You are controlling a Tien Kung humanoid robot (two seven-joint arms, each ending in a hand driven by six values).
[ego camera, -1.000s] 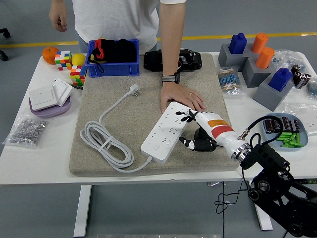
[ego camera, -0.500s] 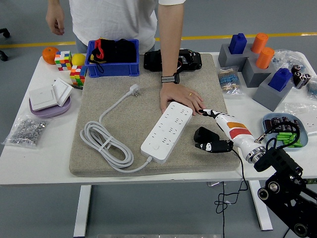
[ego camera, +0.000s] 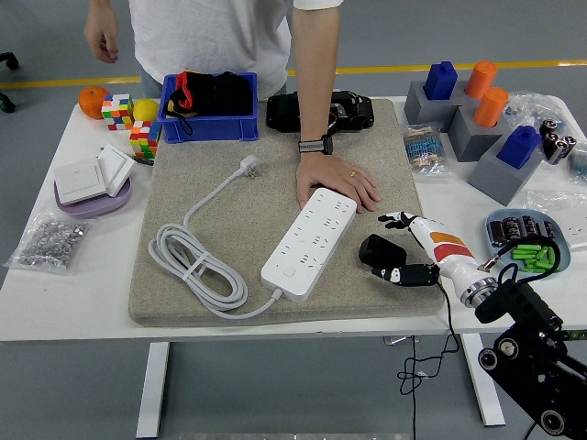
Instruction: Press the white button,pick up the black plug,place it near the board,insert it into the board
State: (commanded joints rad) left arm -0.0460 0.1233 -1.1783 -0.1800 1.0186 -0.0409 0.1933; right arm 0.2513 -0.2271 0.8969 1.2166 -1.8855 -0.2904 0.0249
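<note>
Lying beside robot hand (ego camera: 400, 247): black plug (ego camera: 375, 248).

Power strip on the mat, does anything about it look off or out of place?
The power strip lies askew across the mat, and a person's hand presses its far end. Nothing looks damaged.

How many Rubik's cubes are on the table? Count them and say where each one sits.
2. One Rubik's cube sits at the table's far left, between the orange and the lemon. The second cube stands just nearer, beside the blue bin. Others may be hidden.
</note>
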